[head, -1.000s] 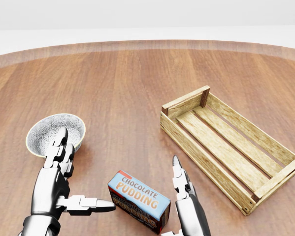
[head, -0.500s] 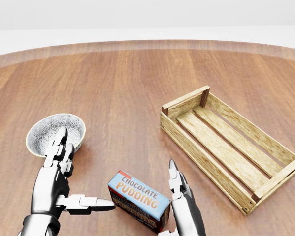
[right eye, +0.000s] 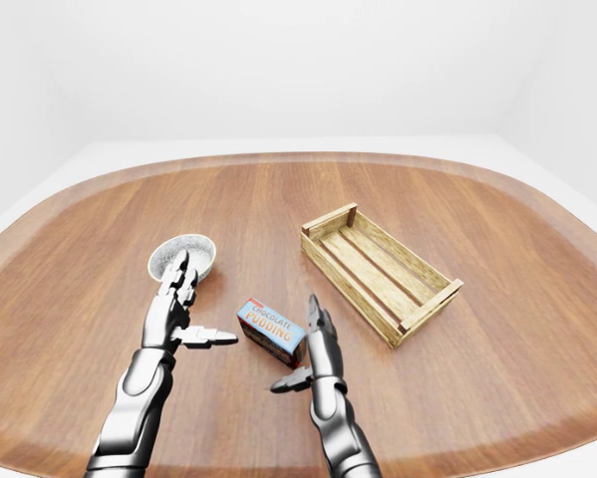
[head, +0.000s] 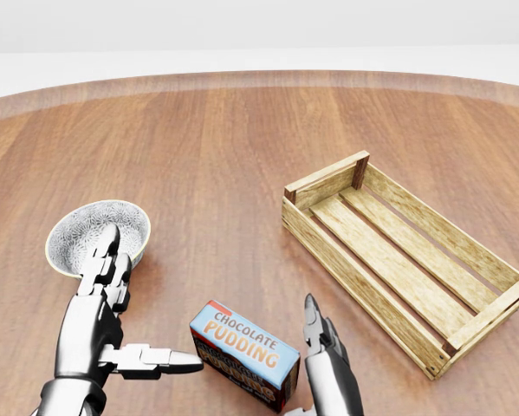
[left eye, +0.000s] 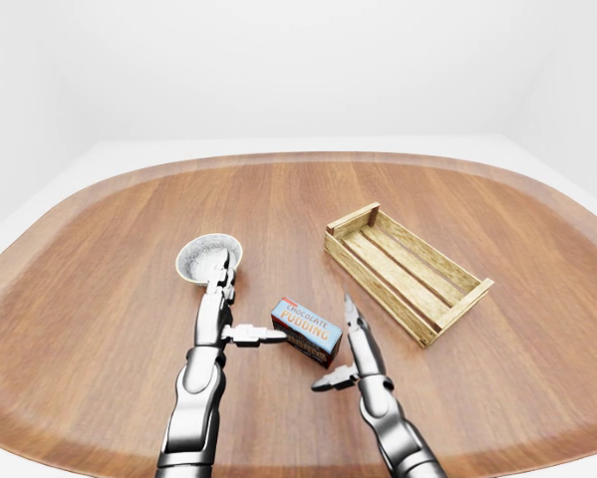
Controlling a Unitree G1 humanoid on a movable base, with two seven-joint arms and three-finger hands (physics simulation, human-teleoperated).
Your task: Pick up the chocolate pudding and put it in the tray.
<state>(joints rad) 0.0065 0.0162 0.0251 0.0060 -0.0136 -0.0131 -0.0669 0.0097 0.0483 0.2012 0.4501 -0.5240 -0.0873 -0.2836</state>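
One glossy rectangular pudding box (head: 244, 354) beside slatted rough-wood tray (head: 406, 260).

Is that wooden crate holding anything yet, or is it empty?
Empty. The wooden crate shows only bare slats inside, and the chocolate pudding box lies on the table to its left, outside it.

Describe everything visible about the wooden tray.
The wooden tray is an open rectangular crate of pale slatted planks, with darker corner posts, low side walls and gaps between its floor slats. It sits flat on the brown table, turned diagonally, in the right half of the head view. Nothing lies in it. It stands apart from the chocolate pudding and both hands.
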